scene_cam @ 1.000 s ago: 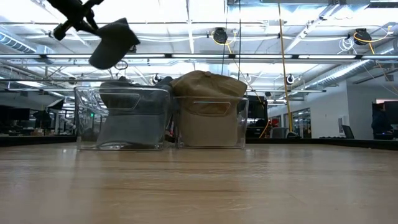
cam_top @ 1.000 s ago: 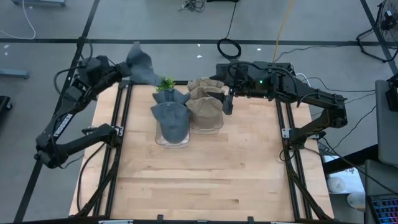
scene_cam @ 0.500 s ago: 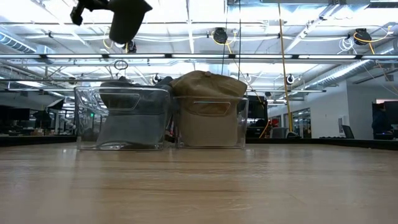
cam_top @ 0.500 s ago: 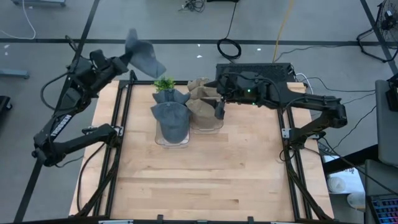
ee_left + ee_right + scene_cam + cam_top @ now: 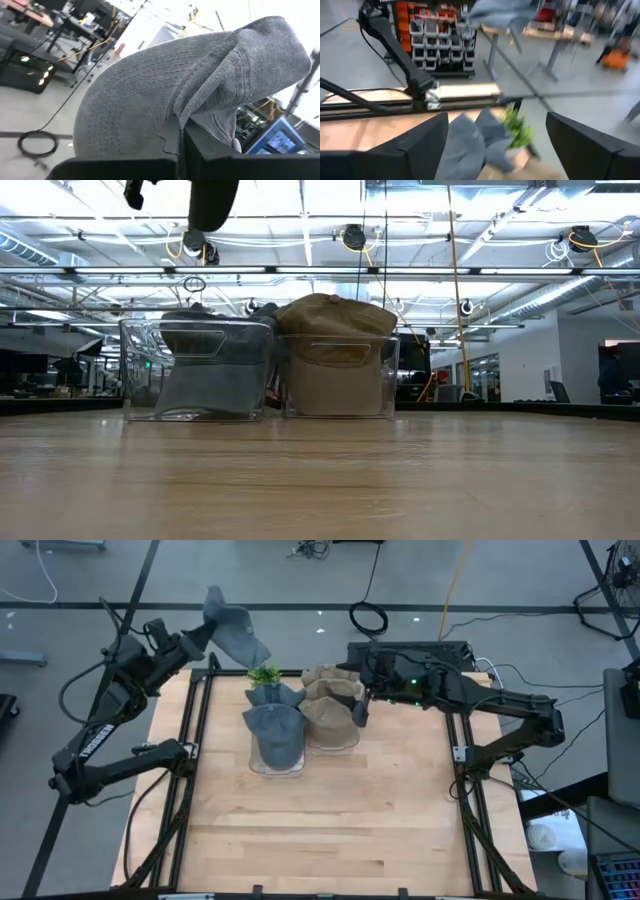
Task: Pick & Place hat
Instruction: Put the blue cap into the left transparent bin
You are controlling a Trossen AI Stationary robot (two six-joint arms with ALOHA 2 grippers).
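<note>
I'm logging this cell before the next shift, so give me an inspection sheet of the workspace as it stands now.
Surface: wooden table, its near half bare.
Job's things: one grey hat held in the air past the table's far-left corner; grey hats in the left clear bin; tan hats in the right clear bin.
Clutter: small green plant behind the bins.
Grippers: left pincer shut on the grey hat; right pincer open, at the tan bin's right edge, holding nothing.
Cables: coiled black cable and yellow cable on the floor beyond the table.
Surroundings: workshop floor, shelves of parts bins, desks; no person seen.
</note>
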